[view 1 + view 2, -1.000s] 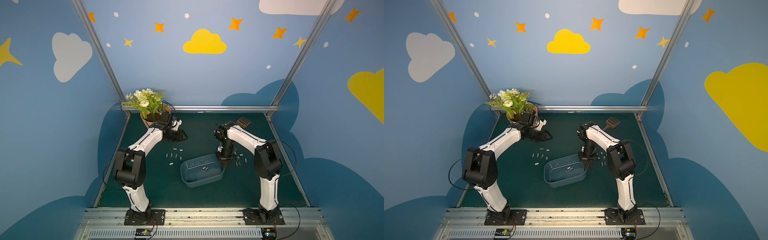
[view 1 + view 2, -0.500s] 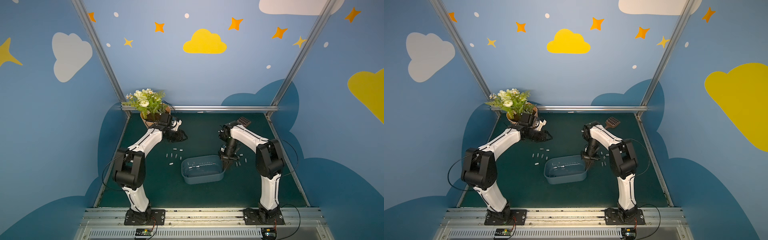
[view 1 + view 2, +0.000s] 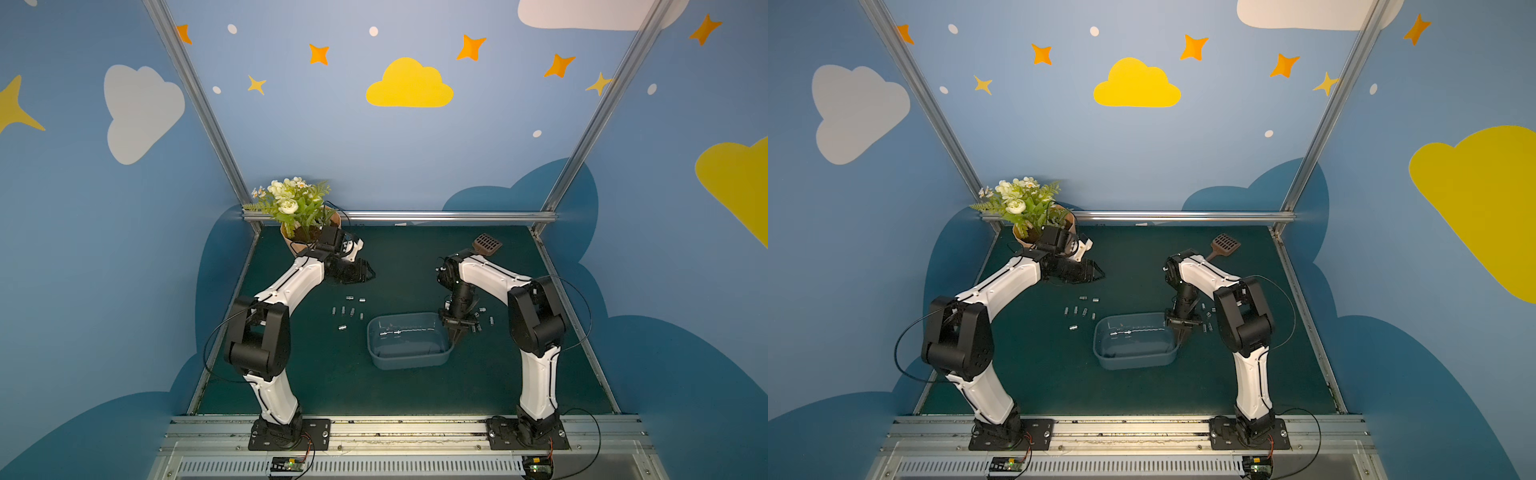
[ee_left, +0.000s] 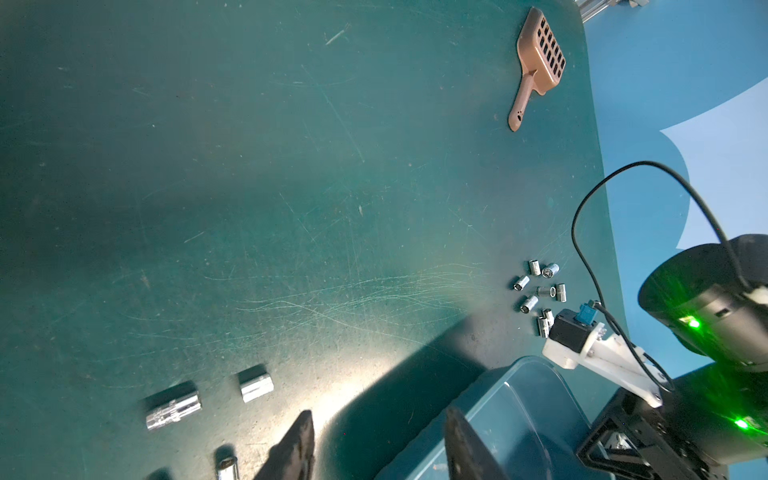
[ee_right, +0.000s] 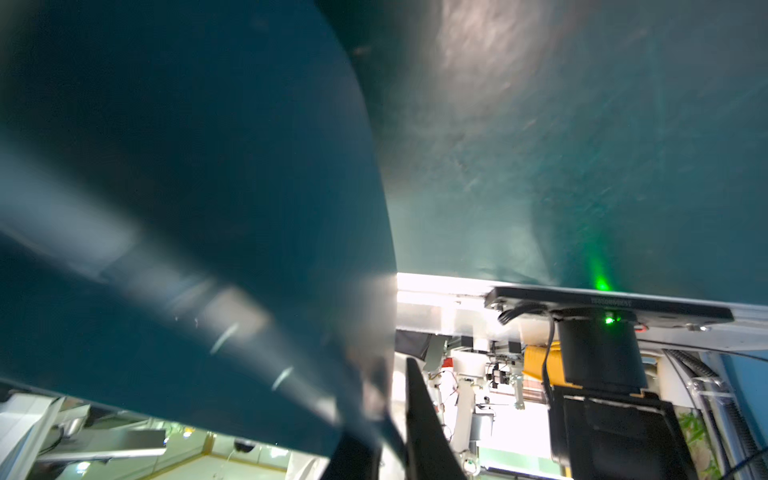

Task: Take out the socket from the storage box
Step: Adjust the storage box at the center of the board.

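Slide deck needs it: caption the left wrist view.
Sockets strewn on green mat, brown slotted scoop beyond, storage box beside open left end effector.

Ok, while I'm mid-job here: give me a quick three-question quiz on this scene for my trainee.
1. True or false: the storage box holds no sockets.
2. Which gripper has its jaws at the box's rim? A. left gripper B. right gripper C. neither
3. Fill in: the brown slotted ____ lies at the far right of the table.

Key
1. False: small metal sockets lie inside it.
2. B
3. scoop
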Controlling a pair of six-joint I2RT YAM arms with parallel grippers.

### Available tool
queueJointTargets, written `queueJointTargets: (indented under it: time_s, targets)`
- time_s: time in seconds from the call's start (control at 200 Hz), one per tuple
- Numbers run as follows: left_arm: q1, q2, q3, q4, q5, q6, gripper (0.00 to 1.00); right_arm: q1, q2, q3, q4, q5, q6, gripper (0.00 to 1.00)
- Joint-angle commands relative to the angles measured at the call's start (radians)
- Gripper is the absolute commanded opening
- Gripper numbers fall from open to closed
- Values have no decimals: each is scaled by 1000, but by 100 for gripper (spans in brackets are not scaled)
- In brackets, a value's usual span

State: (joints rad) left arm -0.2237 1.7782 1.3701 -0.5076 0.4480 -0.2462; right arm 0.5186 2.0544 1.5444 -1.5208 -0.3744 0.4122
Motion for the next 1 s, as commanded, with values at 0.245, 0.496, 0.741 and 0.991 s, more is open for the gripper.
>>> queueJointTargets:
  time_s: [0.245, 0.496, 0.741, 0.991]
  targets:
    - [1, -15, 7, -3, 1, 13, 51, 16, -17, 19, 59, 72, 40, 35]
    - [6, -18, 13, 3, 0, 9, 51, 26, -72, 161, -45, 170, 29, 45]
    - [12, -33, 24, -5, -13, -9, 52, 66, -42, 469, -150, 252, -31, 49]
    - [6, -60, 20, -6, -149, -66, 51, 201, -6, 487, -36, 295, -129, 50]
